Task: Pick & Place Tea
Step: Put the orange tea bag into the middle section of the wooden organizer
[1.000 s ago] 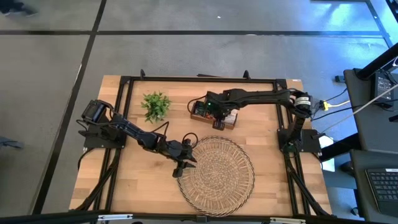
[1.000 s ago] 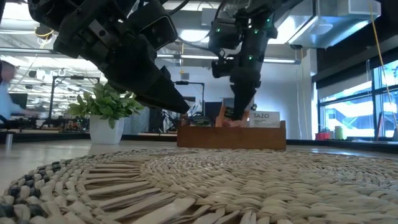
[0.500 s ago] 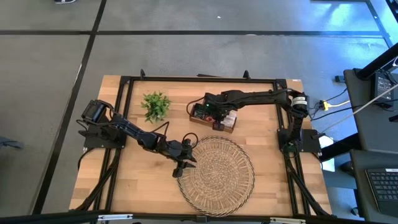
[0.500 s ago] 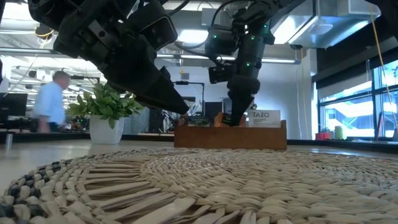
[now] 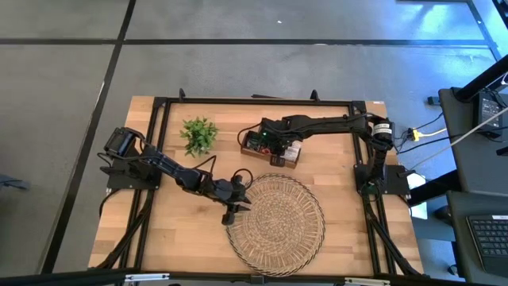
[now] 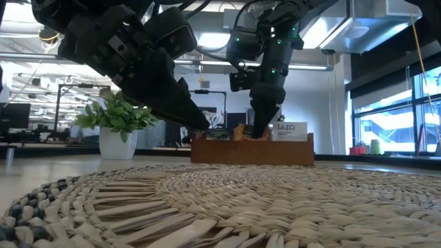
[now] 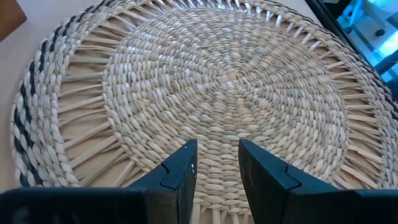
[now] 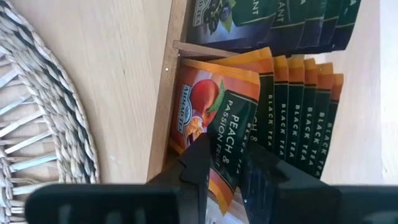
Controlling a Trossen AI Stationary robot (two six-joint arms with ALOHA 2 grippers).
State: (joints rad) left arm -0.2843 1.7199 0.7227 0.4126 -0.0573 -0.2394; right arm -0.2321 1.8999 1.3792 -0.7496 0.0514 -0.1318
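The tea stands as sachets on edge in a brown wooden box (image 5: 274,151) at the table's far middle. There is a row of orange ones (image 8: 261,106), dark ones (image 8: 273,18) in the compartment beside it, and a white one (image 6: 291,129). My right gripper (image 8: 227,171) points down into the box, open a little, with the front orange sachet (image 8: 211,112) between its fingers. My left gripper (image 7: 217,168) hovers open over the far-left part of the round woven tray (image 5: 278,218), with nothing between its fingers. My right gripper comes from above, fingers pointing down, one on each side of the front orange sachet's upper edge (image 8: 225,155). The sachet still stands in the box. Whether a finger touches it I cannot tell.
A small green plant in a white pot (image 5: 198,133) stands at the far left, beside the box. The woven tray (image 6: 220,207) fills the table's near middle. Black frame rails (image 5: 159,159) run along the table's edges.
My right gripper has tipped a little and its fingertips have sunk into the wooden box, shifting slightly toward the table's left.
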